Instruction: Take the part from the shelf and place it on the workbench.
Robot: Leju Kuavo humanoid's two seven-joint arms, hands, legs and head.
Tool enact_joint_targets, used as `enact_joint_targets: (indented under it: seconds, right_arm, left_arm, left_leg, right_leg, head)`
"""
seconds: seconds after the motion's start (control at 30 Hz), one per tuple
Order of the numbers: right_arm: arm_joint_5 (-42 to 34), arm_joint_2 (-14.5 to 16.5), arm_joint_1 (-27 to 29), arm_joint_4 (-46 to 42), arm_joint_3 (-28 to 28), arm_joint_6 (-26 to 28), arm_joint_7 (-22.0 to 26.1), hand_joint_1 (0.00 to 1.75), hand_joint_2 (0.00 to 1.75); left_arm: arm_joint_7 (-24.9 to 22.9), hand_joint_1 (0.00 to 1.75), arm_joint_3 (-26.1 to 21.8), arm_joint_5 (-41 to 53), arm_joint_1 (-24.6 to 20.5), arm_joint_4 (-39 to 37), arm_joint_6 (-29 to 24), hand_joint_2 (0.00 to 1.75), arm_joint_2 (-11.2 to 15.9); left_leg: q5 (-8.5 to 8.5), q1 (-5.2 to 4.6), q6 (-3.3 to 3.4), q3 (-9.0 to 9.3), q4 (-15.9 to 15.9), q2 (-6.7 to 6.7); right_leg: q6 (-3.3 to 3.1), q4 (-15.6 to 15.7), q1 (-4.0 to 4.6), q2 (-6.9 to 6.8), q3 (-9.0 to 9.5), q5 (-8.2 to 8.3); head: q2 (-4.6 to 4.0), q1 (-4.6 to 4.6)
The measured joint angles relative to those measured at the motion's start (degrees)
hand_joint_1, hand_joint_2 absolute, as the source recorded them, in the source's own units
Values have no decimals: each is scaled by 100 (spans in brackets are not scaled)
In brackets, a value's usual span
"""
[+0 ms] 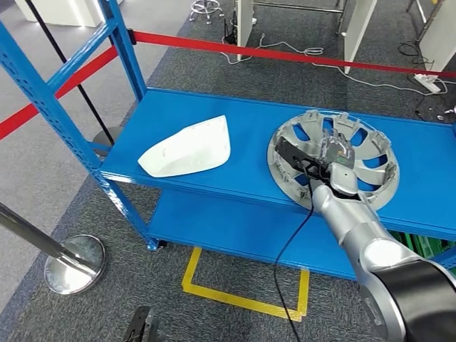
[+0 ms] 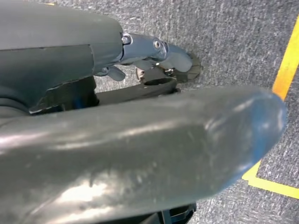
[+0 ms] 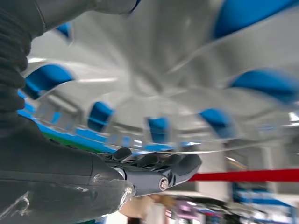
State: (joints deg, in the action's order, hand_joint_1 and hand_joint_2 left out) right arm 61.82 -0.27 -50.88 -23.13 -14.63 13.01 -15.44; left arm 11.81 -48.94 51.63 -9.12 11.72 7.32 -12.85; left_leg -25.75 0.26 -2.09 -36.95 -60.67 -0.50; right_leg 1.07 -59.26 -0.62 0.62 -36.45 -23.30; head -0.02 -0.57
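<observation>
The right arm point(image 1: 359, 231) was a smooth silver tube that widened into a glossy black segment near the camera. A thin black cable point(image 1: 293, 246) hung in a loop beside it. The right hand point(image 1: 325, 162) had a pale grey back and dark fingers point(image 3: 159, 164), with a black ribbed cover point(image 3: 12, 56) and a small round screw point(image 3: 163, 183). The left hand point(image 2: 155, 51) showed a thick grey thumb point(image 2: 141, 149), scuffed and shiny, plus bluish metal links.
</observation>
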Motion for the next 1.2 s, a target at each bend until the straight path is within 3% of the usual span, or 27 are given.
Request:
enact_joint_targets:
  seconds: [0.07, 0.13, 0.17, 0.2, 0.27, 0.3, 0.37, 0.47, 0.5, 0.6, 0.63, 0.67, 0.7, 0.77, 0.83, 0.93, 1.0, 1.1, 1.13, 1.17, 1.2]
  right_arm:
    - [-10, -57, 19, 50, 65, 7, -15, 0, 175]
    - [-26, -86, 62, 90, 125, 24, -7, 0, 175]
    - [-29, -94, 80, 106, 150, 11, -11, 0, 175]
    - [-23, -98, 87, 120, 167, -19, -26, 0, 175]
    - [5, -101, 78, 148, 191, -128, -86, 0, 175]
    - [21, -104, 71, 162, 208, -190, -126, 0, 175]
    - [39, -114, 65, 198, 245, -289, -195, 0, 175]
    - [56, -135, 54, 246, 281, -344, -238, 0, 175]
    - [60, -143, 48, 258, 290, -346, -240, 0, 175]
    - [84, -160, 47, 302, 303, -374, -274, 0, 175]
    - [103, -168, 51, 319, 304, -391, -302, 0, 175]
    - [131, -176, 54, 335, 305, -397, -331, 0, 175]
    - [163, -184, 56, 344, 305, -373, -352, 0, 175]
    - [236, -197, 59, 352, 305, -178, -361, 0, 175]
    - [306, -202, 89, 345, 312, 262, -291, 0, 175]
    - [375, -196, 218, 270, 360, 1268, -48, 0, 175]
    - [397, -185, 258, 192, 411, 1759, 50, 0, 175]
    - [413, -176, 296, 142, 448, 1938, 90, 0, 175]
    - [415, -174, 323, 134, 449, 1940, 96, 0, 175]
    - [415, -174, 349, 123, 450, 1940, 98, 0, 175]
    - [415, -173, 367, 111, 451, 1940, 98, 0, 175]
  left_arm:
    - [-6, 0, 3, 0, -7, 0, -2, 0, 1]
    - [-12, 0, 3, -1, -6, 0, -4, 0, 2]
    - [-14, 0, 3, -2, -5, 0, -4, 0, 3]
    - [-14, 0, 4, -2, -6, 0, -4, 0, 6]
    - [-14, 0, 10, -2, -16, 0, -3, 0, 9]
    - [-14, 0, 15, -2, -25, 0, -2, 0, 9]
    - [-14, 0, 25, -2, -36, 0, 2, 0, 7]
    - [-16, 0, 32, -2, -39, 0, 2, 0, 5]
    - [-16, 0, 34, -2, -44, 0, 2, 0, 4]
    - [-21, 0, 39, -2, -49, 0, 4, 0, 2]
    - [-27, 0, 40, -2, -47, 0, 4, 0, 2]
    - [-33, 0, 42, -2, -46, 0, 4, 0, 2]
    - [-39, 0, 44, -3, -46, 0, 4, 0, 0]
    - [-45, 0, 58, -7, -47, 0, -1, 0, 0]
    - [-46, 0, 75, -16, -45, 0, -16, 0, 2]
    - [-42, 0, 96, -34, -32, 0, -43, 0, -1]
    - [-35, 0, 114, -42, -28, 0, -56, 0, -8]
    - [-29, 0, 126, -47, -20, 0, -66, 0, -11]
    - [-29, 0, 126, -48, -15, 0, -67, 0, -11]
    - [-29, 0, 127, -48, -10, 0, -68, 0, -11]
    - [-29, 0, 128, -48, -7, 0, -68, 0, -11]
  left_leg:
    - [-348, 6, -36, -371, -758, 8]
    - [-478, 8, -40, -676, -1299, 8]
    - [-371, 8, -32, -680, -1254, 8]
    - [-179, 8, -18, -572, -998, 8]
    - [203, 5, 19, -190, -218, 13]
    - [286, 4, 41, -42, 72, 13]
    - [285, -9, 91, 71, 306, 7]
    - [301, 1, 191, 87, 353, 1]
    - [308, 12, 219, 98, 369, 2]
    - [300, 14, 257, 106, 373, 4]
    - [298, 15, 259, 108, 372, 4]
    - [295, 18, 258, 113, 370, 2]
    - [290, 22, 251, 122, 367, -3]
    - [267, 20, 209, 136, 349, -13]
    - [254, 0, 149, 134, 326, -23]
    - [256, 4, 70, 132, 329, -25]
    - [92, 13, 13, 34, 108, -11]
    - [-409, 19, -32, -467, -952, 2]
    - [-481, 19, -32, -610, -1227, 2]
    - [-448, 18, -26, -664, -1313, 2]
    - [-315, 18, -13, -605, -1178, 2]
  right_leg:
    - [-34, 0, -2, 7, 2, -5]
    - [-41, -1, 0, 13, 6, -10]
    - [-39, -2, 1, 15, 10, -13]
    - [-34, -2, -1, 17, 17, -17]
    - [-2, -11, 10, 21, 26, -34]
    - [25, -13, 21, 22, 23, -41]
    - [88, -3, 37, 20, 18, -42]
    - [179, -69, 15, 6, -17, -114]
    - [201, -266, 13, 1, -108, -235]
    - [247, -1338, 10, -8, -615, -722]
    - [258, -1552, 8, -8, -725, -765]
    - [266, -1551, 4, -10, -734, -698]
    - [273, -1321, -2, -14, -629, -535]
    - [289, -540, -16, -22, -233, -174]
    - [242, -68, -20, -8, 17, -42]
    - [111, -28, -4, 10, 33, -49]
    - [35, -20, -16, 6, 43, -44]
    - [-19, -15, -18, 1, 51, -50]
    - [-22, -15, -16, 1, 52, -52]
    - [-22, -16, -14, 2, 54, -53]
    - [-21, -16, -14, 2, 58, -54]
  head:
    - [0, 17]
    - [0, 17]
    - [0, 16]
    - [0, 16]
    - [0, 19]
    - [0, 16]
    - [0, 10]
    - [0, -5]
    - [0, -16]
    - [0, -38]
    - [0, -39]
    - [0, -41]
    - [0, -40]
    - [0, -44]
    - [0, -38]
    - [0, -31]
    - [0, -20]
    - [0, -5]
    - [0, -4]
    - [0, -5]
    - [0, -5]
